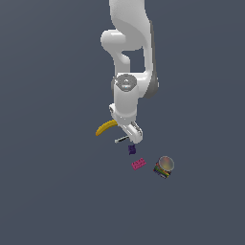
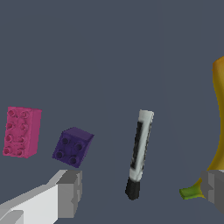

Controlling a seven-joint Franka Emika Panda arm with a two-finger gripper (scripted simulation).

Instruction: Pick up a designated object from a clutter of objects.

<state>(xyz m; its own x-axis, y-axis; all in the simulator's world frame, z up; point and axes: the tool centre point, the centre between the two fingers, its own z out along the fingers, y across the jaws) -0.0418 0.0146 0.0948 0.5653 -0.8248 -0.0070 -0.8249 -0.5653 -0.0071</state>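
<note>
— Fingers (image 2: 65,192) sit closest to the wrist camera, am I right?

— Yes. Two grey pads show at the near edge of the wrist view, one on each side, spread wide with bare floor between them. The gripper (image 2: 142,192) holds nothing; its jaws stand well apart.

— And the marker?

— The marker (image 2: 140,153) lies on the dark floor (image 2: 109,52) in the gap between the two pads, closer to the middle than to either one. It touches neither. Its black cap points toward the camera, and the whitish end points away; a dark strip runs along its pale barrel.

— What lies around it?

— A yellow banana (image 2: 218,122) curves along one side, its green stem tip just beside the second pad. On the other side sits a dark purple block (image 2: 72,147) with four studs, near the first pad but apart from it. Beyond that lies a pink studded brick (image 2: 22,132).

— Does the exterior view agree?

— Mostly. The white arm (image 1: 127,91) reaches down over the clutter, and the gripper (image 1: 130,139) hovers low above the marker (image 1: 121,140), which pokes out toward the exterior view's left. The banana (image 1: 105,128) arcs beside it. The purple block (image 1: 132,150), the pink brick (image 1: 139,164) and a multicoloured round-topped can (image 1: 164,167) trail off toward the exterior view's right, each apart from the next
</note>
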